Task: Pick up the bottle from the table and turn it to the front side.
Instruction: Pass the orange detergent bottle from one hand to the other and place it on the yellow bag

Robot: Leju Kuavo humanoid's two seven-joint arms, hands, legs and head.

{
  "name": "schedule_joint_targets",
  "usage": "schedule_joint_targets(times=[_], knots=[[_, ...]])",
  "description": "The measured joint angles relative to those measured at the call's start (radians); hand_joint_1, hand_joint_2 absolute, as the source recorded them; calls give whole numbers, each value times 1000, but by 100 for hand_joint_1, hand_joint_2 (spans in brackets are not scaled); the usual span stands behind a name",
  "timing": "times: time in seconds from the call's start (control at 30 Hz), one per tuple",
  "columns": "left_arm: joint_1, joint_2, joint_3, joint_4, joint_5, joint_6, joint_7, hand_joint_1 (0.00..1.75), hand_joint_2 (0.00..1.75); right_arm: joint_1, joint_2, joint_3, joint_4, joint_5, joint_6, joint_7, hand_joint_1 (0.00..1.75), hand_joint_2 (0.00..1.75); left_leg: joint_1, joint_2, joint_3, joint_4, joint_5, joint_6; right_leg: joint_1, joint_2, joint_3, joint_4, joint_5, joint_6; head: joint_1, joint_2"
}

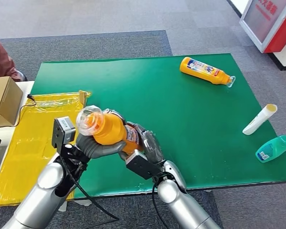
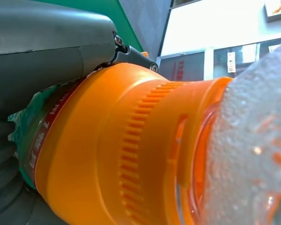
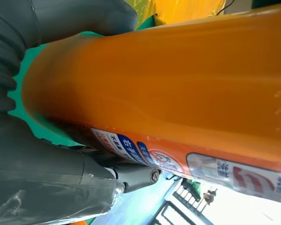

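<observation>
An orange bottle (image 1: 111, 128) with a clear cap (image 1: 87, 119) is held above the near edge of the green table (image 1: 170, 100), tilted with its cap end raised and pointing left. My left hand (image 1: 98, 145) grips it from below near the neck. My right hand (image 1: 145, 143) grips its lower body, where a label shows. Close up, the left wrist view has the ribbed orange neck (image 2: 139, 150) and the clear cap (image 2: 248, 140) beyond my fingers (image 2: 50, 51). The right wrist view has the bottle's body (image 3: 167, 79) with the label edge (image 3: 167, 161), my fingers (image 3: 43, 178) wrapped around it.
A second orange bottle (image 1: 205, 70) lies at the table's far right. A white tube (image 1: 259, 119) and a teal bottle (image 1: 274, 148) stand near the right edge. A yellow sheet (image 1: 30, 143) and a cardboard box (image 1: 4, 100) sit at left, by a person's sleeve (image 1: 1, 59).
</observation>
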Motion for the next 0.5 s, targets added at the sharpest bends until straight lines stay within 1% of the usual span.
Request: schedule_joint_targets(times=[0.03, 0.07, 0.17, 0.27, 0.33, 0.4, 0.43, 0.5], knots=[[5, 0, 1, -2, -31, 25, -16, 175, 175, 0, 0, 1, 0, -4, 0, 3, 24, 175, 0, 0, 0, 0, 0, 0, 0, 0, 0, 0, 0, 0, 0, 0], [14, -1, 1, -6, -86, 64, -37, 175, 175, 0, 0, 1, -1, -9, 0, 8, 0, 175, 0, 0, 0, 0, 0, 0, 0, 0, 0, 0, 0, 0, 0, 0], [49, -13, 11, -47, -339, 224, -102, 175, 175, 8, -1, -12, -12, -49, 22, 26, 0, 175, 0, 0, 0, 0, 0, 0, 0, 0, 0, 0, 0, 0, 0, 0], [84, -21, 47, -117, -508, 357, -140, 175, 175, 38, -3, -52, -37, -138, 81, 32, 0, 175, 0, 0, 0, 0, 0, 0, 0, 0, 0, 0, 0, 0, 0, 0], [114, -26, 72, -164, -659, 481, -177, 175, 175, 58, -3, -79, -59, -190, 114, 31, 0, 175, 0, 0, -1, 0, 0, 0, 0, 0, 0, 0, 0, 0, 0, 0], [149, -32, 98, -211, -867, 634, -206, 175, 175, 75, -3, -105, -81, -226, 139, 30, 0, 175, 0, 0, -1, 0, 0, 0, 0, 0, -1, 0, -1, 0, 0, 0], [164, -34, 111, -233, -955, 696, -212, 175, 175, 81, -3, -116, -90, -238, 148, 30, 0, 175, 0, 0, -1, 0, 0, 0, 0, 0, -1, 0, -1, 0, 0, 0], [193, -37, 135, -272, -1094, 778, -216, 175, 175, 88, -3, -133, -106, -251, 159, 30, 0, 175, 0, 0, -1, 0, 0, 0, 0, 0, -1, 0, -1, 0, 0, 0]])
